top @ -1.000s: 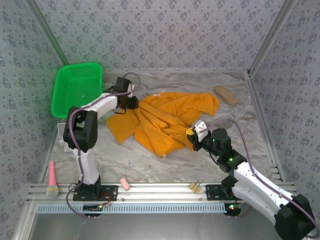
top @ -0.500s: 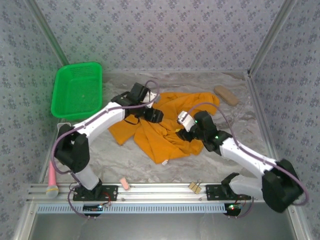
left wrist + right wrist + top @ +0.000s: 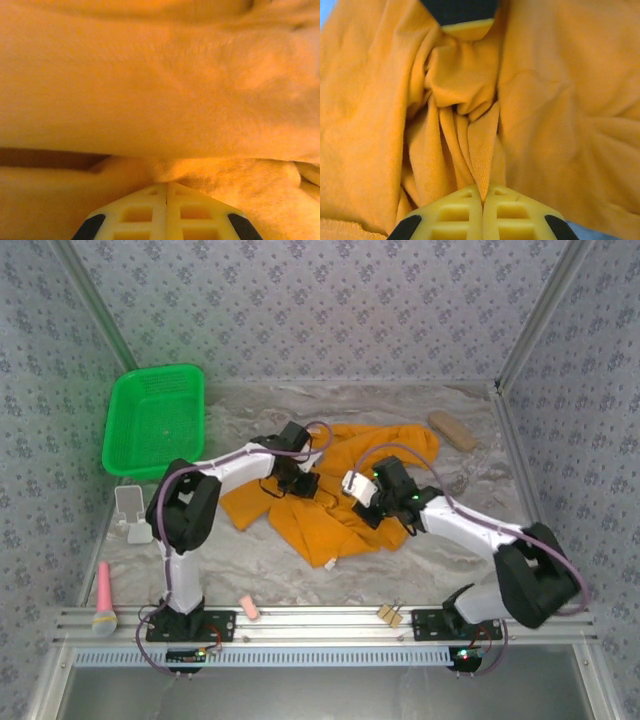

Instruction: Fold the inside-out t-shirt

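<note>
L fingers (image 3: 137, 215) clenched on a t-shirt (image 3: 300, 525) fold – R fingers (image 3: 512, 212), at L's 3 o'clock, pinch bunched cloth – shirt crumpled mid tabletop (image 3: 260, 570).

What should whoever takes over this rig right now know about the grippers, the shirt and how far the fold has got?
Left gripper: fingers shut, pinching a bunch of the inside-out t-shirt.
Right gripper: its fingers are shut on a gathered fold of the shirt, close beside the left one.
T-shirt: crumpled in a heap on the table, to the right of the green basket and apart from it.
Done: both pinches taken.
Left: spread the shirt flat, then make every fold.
</note>
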`<state>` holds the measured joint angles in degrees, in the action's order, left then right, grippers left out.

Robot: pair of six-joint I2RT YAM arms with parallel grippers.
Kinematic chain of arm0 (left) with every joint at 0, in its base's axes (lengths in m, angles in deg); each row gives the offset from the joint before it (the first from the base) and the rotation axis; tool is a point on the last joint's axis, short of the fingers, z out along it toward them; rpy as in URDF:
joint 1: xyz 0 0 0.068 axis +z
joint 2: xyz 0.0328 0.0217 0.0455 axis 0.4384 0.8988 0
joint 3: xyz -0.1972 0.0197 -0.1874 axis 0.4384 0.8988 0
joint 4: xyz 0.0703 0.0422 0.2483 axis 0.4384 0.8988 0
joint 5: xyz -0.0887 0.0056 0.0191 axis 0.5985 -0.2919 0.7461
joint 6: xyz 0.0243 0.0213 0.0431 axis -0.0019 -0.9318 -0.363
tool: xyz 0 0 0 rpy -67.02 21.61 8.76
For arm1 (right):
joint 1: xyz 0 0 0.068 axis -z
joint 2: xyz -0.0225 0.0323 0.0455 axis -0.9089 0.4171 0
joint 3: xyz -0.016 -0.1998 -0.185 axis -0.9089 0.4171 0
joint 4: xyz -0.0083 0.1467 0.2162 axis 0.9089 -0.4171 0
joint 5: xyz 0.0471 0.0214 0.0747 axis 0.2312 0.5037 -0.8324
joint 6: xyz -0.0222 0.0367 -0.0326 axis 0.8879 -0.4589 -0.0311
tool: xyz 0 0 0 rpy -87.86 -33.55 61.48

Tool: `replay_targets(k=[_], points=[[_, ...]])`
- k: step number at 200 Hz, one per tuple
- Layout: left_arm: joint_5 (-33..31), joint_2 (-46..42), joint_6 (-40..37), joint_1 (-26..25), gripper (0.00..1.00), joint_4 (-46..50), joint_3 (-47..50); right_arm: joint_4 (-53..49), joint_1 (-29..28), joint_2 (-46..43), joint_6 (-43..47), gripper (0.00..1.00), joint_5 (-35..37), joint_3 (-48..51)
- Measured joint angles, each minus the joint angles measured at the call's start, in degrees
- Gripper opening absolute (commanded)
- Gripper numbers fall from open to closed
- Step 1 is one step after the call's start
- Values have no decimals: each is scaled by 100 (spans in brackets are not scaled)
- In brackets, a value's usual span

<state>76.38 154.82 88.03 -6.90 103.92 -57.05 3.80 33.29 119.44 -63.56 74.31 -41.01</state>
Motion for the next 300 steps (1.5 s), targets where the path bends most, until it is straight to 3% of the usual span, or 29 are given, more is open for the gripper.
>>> replay_targets(k=[41,75,79,85,94,97,106,138,190,236,253,263,270,287,300], points=[[597,-2194,916,1285,0,-542,26,822,905,-1882,-225,0,-168,92],[778,-3401,1620,1943,0,-1506,909,1025,861,-2118,-197,4,149,306],[789,-3407,1694,1943,0,-1606,1123,1038,813,-2098,-195,5,212,393],[787,-3342,1777,1941,9,-1755,1451,1038,719,-2050,-192,8,323,560],[802,-3171,1860,1939,34,-1915,1937,966,553,-1867,-160,15,479,780],[807,-3080,1897,1934,41,-1943,2079,918,501,-1805,-149,22,518,839],[802,-2656,1941,1928,49,-1965,2514,702,330,-1556,-125,30,640,966],[682,-2100,1733,1663,54,-1163,3064,181,-66,-1054,142,33,839,857],[564,-2262,658,492,61,-721,1508,197,-332,-446,695,42,-391,-35],[214,-1679,146,50,66,-566,1062,424,-551,728,739,46,-603,-127],[13,-1405,105,9,61,-490,1047,636,-588,1078,640,38,-682,-125],[-87,-1283,81,11,47,-442,1040,804,-647,1235,538,17,-688,-122],[-146,-1200,35,11,29,-409,1027,949,-697,1318,483,0,-684,-114],[-236,-1084,-2,28,0,-293,977,1261,-756,1370,372,0,-647,-42],[-219,-1099,-22,92,0,-155,905,1425,-651,1204,291,0,-734,66]])
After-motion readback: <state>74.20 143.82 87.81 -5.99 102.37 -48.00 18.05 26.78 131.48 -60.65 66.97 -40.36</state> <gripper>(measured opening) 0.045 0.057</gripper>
